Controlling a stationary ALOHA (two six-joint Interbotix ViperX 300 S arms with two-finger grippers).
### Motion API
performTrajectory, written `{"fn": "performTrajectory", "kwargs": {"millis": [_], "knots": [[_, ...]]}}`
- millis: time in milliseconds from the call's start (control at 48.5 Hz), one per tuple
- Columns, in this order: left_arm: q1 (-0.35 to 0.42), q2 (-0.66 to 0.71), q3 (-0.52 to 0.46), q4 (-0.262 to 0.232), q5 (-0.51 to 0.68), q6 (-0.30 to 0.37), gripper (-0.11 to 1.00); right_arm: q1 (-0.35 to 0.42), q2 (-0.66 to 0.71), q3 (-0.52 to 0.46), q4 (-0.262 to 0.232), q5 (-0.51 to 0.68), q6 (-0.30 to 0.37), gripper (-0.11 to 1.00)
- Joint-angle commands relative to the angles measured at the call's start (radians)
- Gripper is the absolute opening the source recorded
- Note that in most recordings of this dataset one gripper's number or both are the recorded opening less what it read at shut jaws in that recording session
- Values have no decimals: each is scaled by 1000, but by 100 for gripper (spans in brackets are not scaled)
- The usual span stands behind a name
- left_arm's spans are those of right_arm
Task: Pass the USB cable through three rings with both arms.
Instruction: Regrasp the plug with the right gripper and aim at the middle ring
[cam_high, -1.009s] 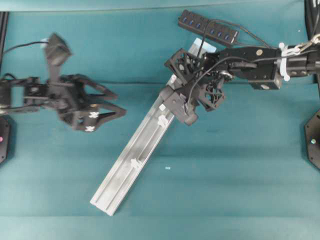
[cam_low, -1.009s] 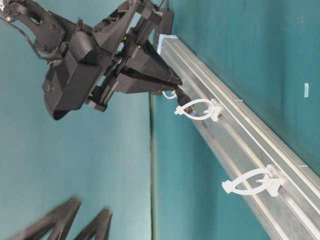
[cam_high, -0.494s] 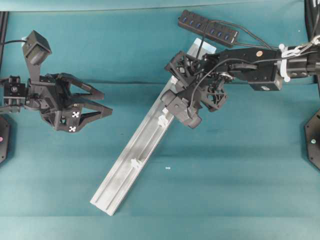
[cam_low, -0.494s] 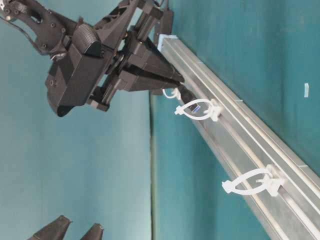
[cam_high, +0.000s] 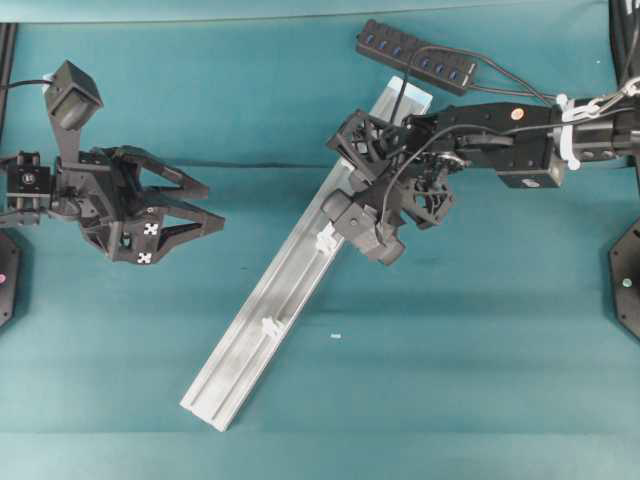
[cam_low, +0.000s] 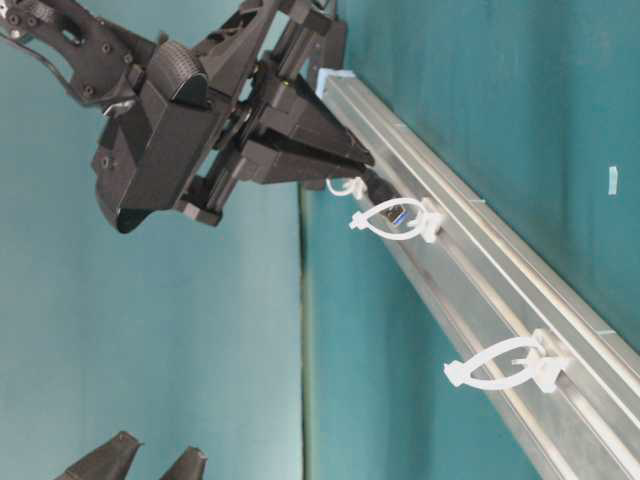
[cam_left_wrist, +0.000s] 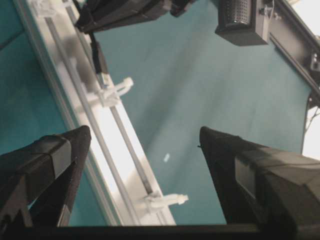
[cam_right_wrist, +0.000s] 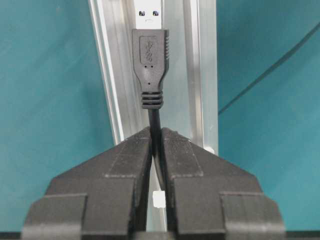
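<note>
Overhead: hub (cam_high: 416, 56) (black) beyond rail (cam_high: 262, 330), nothing blocking.

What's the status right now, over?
Right gripper shut on cable. Left gripper open, empty. Plug tip at middle ring. Nothing blocking rail.

My left gripper (cam_high: 205, 208) now sits further toward the left edge of the overhead view than a second ago, and its camera mast leans more to the left — it stands well apart from the rail (cam_high: 262, 335).

My right gripper (cam_low: 362, 172) has crept along the rail, carrying the plug (cam_low: 395, 213) of the USB cable (cam_right_wrist: 156, 127) — its metal tip now shows inside the loop of the middle ring, where a second ago it was just short of it.
</note>
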Motion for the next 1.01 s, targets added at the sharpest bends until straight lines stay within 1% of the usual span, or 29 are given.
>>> {"fn": "performTrajectory", "kwargs": {"millis": [0, 597, 783, 989], "knots": [[-2, -5, -12, 3, -6, 2, 95, 12, 6, -2, 0, -2, -5, 8], [-2, -2, -12, 3, -5, 2, 95, 54, -3, -11, 8, -9, -3, 8], [-2, -2, -11, 3, -5, 2, 95, 66, -11, -23, 35, -21, 0, 8], [-2, -2, -9, 3, -5, 2, 95, 84, -9, -38, 41, -21, 3, 8]]}}
